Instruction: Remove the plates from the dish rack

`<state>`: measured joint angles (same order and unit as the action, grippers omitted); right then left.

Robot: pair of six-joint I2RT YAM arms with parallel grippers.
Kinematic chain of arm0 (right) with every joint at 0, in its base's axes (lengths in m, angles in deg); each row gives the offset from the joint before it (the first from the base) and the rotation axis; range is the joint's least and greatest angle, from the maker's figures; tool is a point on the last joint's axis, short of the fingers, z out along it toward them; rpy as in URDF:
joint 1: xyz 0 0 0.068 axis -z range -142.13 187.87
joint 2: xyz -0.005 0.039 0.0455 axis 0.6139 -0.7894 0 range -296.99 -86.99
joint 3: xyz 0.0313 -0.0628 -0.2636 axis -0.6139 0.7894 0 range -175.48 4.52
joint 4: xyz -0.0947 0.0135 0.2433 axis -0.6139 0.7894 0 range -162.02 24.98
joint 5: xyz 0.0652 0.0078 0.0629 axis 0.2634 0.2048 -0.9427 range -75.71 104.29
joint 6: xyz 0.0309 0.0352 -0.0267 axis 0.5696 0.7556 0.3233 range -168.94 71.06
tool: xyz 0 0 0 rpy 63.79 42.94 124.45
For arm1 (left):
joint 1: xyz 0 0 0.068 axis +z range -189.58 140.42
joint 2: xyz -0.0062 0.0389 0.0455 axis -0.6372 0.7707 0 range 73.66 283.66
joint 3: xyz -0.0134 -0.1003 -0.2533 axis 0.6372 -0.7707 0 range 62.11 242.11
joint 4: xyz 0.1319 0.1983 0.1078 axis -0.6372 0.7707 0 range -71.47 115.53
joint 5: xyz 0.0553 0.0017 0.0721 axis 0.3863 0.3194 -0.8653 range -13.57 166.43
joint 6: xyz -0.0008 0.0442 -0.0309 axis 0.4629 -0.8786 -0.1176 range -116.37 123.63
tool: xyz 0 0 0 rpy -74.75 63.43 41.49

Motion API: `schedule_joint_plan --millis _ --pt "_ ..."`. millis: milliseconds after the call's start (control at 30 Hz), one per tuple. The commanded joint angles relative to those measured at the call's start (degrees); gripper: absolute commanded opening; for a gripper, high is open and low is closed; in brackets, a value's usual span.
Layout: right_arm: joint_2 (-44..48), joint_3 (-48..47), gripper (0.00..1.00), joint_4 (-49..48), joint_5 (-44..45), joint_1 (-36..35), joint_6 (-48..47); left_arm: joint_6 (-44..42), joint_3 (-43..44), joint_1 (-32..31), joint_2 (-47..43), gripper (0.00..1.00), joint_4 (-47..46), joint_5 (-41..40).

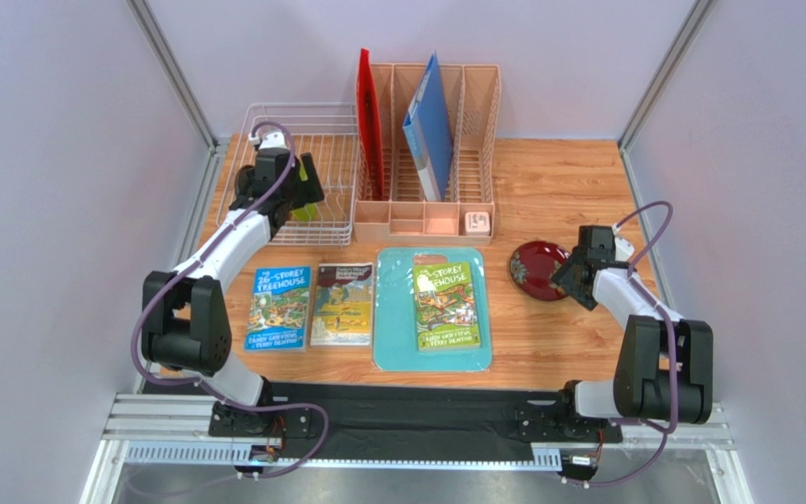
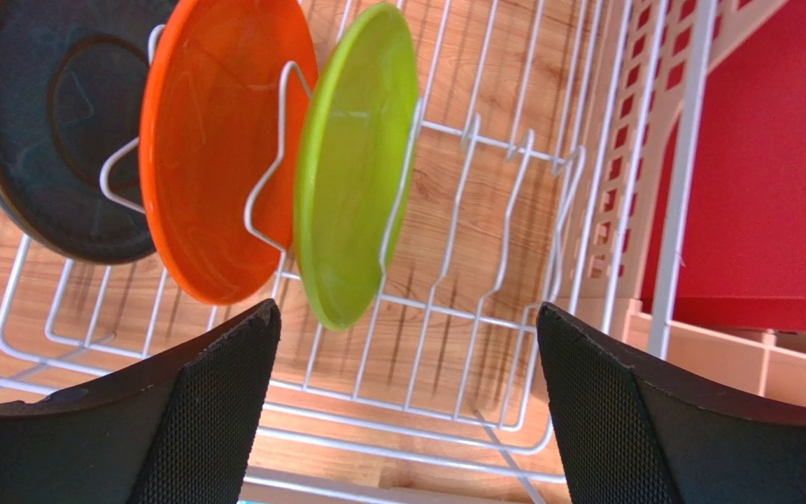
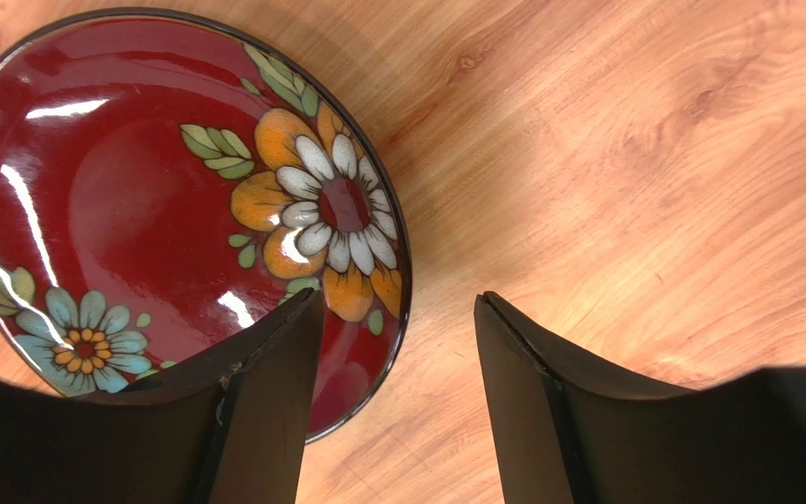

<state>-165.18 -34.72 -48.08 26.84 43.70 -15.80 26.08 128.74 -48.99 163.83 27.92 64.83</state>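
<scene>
red plate (image 3: 144, 210) lies flat on the bench (image 3: 638, 158), right pincer (image 3: 399, 299) half-open over its rim, gripping nothing; left pincer (image 2: 407, 310) gapes empty above the rack (image 2: 481, 137), next likely closing on the green plate (image 2: 355, 168).

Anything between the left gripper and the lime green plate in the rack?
Only the dish rack's own wire dividers. In the left wrist view, the open left gripper faces the lime green plate, and no other plate is in that gap.

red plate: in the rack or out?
Out. The dark red plate lies flat on the table, away from the dish rack; right gripper open at its rim.
</scene>
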Motion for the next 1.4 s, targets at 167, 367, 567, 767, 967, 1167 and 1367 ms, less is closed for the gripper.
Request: schedule_joint_plan --millis 167,367,567,767,967,1167,1367 --pt "10.07 -3.47 0.63 4.35 2.03 0.33 -3.35 -1.89 7.72 2.64 7.12 0.85 -2.79 1.84" --pt "15.87 -6.37 0.65 7.43 2.21 0.33 -4.75 -1.8 12.99 2.91 13.88 0.62 -1.31 -0.44" --pt "18.6 -6.99 0.65 7.87 1.51 0.33 -4.76 -1.63 12.21 2.91 14.95 0.13 -1.91 -3.43" --pt "18.52 -6.55 0.65 7.17 0.02 0.24 -4.76 -1.98 9.13 2.82 11.71 0.0 -2.79 -4.14" --pt "17.9 -7.16 0.66 7.95 -1.66 -0.72 -5.9 -4.52 10.53 2.38 7.04 0.0 0.09 -5.88" --pt "18.25 -8.74 0.68 8.49 -2.97 -3.45 -6.95 -9.18 11.5 -0.17 0.72 0.0 2.04 -12.83" --pt "19.39 -9.54 0.71 5.95 -14.71 -8.89 -7.84 -5.94 8.96 -1.93 -7.45 0.0 5.46 -9.53"
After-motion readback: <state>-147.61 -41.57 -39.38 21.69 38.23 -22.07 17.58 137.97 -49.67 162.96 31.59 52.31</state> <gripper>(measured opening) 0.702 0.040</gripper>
